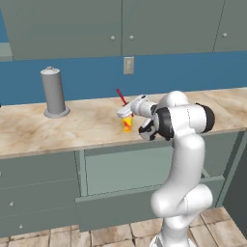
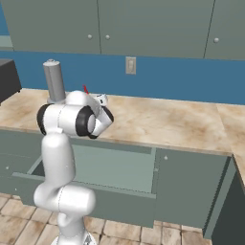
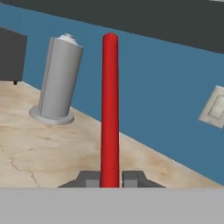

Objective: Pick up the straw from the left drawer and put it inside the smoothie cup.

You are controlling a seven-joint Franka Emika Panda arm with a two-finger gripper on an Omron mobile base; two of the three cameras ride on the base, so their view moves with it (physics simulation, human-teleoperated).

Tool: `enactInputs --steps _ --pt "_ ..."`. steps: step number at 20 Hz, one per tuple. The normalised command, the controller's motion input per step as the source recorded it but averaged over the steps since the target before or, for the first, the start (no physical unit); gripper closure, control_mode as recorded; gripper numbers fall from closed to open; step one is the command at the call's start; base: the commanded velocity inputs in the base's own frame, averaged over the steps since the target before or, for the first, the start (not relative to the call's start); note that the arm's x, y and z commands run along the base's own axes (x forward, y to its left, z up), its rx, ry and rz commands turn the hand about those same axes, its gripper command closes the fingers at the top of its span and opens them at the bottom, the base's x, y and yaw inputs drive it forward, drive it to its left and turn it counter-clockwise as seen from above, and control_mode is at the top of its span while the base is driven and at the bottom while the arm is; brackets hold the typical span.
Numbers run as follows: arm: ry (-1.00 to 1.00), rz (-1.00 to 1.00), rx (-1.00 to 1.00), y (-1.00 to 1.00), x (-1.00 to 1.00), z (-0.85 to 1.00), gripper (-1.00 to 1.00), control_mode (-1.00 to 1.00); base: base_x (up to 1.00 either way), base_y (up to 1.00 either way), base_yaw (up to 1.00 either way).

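At centre frame in the left base view, the gripper point(image 1: 126, 112) is clamped on the straw point(image 1: 121, 96), right over the smoothie cup point(image 1: 127, 124); its lower end seems inside, though hidden. The left drawer point(image 1: 144, 200) stands open below.

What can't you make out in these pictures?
- Straw: its lower end, hidden by the gripper shut on it in the hand view and by the hand in the left base view.
- Cup: its mouth, covered by the hand.
- Drawer: its floor, behind the front panel.
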Motion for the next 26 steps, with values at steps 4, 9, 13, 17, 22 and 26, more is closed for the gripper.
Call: enactInputs --steps 4,9,13,17,22,26 --pt "-0.16 0.07 0.09 -0.11 0.19 -0.48 1.00 -1.00 0.00 0.00 0.00" --pt "-0.11 0.05 0.19 -0.23 0.29 -0.48 1.00 -1.00 0.00 0.00 0.00" --pt "-0.12 0.05 0.22 -0.30 0.24 -0.48 1.00 -1.00 0.00 0.00 0.00" --pt "-0.15 0.07 0.25 -0.39 0.20 -0.43 1.00 -1.00 0.00 0.00 0.00" --pt "-0.20 0.09 0.22 -0.43 0.05 -0.44 1.00 -1.00 0.00 0.00 0.00" --pt "-0.22 0.11 0.20 -0.42 0.01 -0.56 1.00 -1.00 0.00 0.00 0.00"
